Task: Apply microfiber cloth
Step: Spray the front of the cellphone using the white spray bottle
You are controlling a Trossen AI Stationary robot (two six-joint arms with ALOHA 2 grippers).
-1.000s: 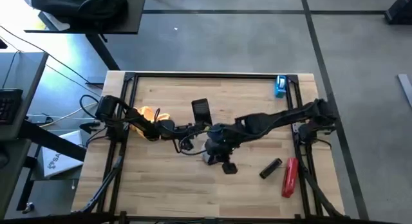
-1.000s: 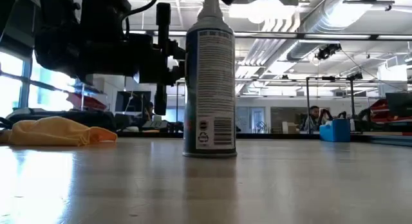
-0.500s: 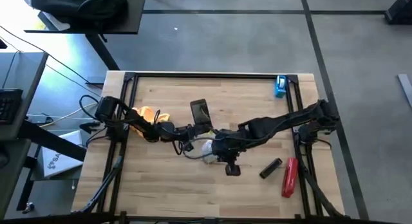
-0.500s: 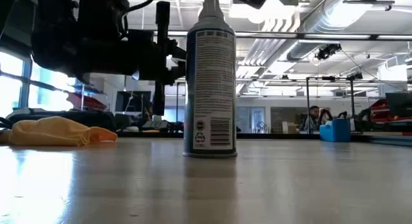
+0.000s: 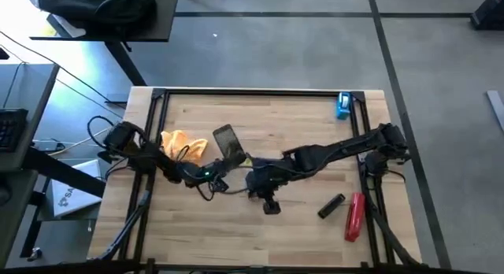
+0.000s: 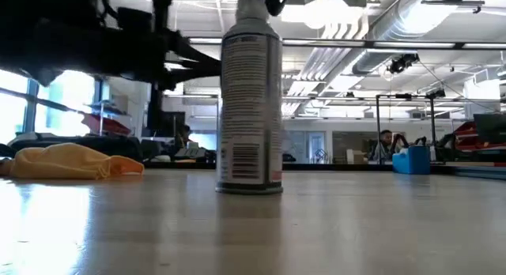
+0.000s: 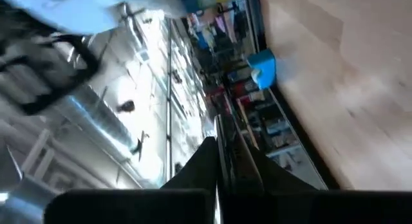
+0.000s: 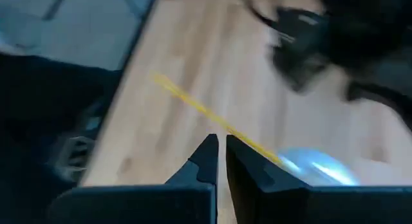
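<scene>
Two dark jointed arms, looped black cables, tapered black fingers.

We see a table (image 5: 315, 120) of light wood with visible grain and a smooth, faintly reflective finish. The microfiber cloth (image 5: 179, 142) is soft orange-yellow fabric, matt and rumpled into folds. The spray can (image 6: 250, 109) looks like smooth metal, its printed label carrying a slight sheen. The phone (image 5: 227, 142) presents a glossy black face. Both arms appear in matt dark plastic or metal; we cannot tell which.
</scene>
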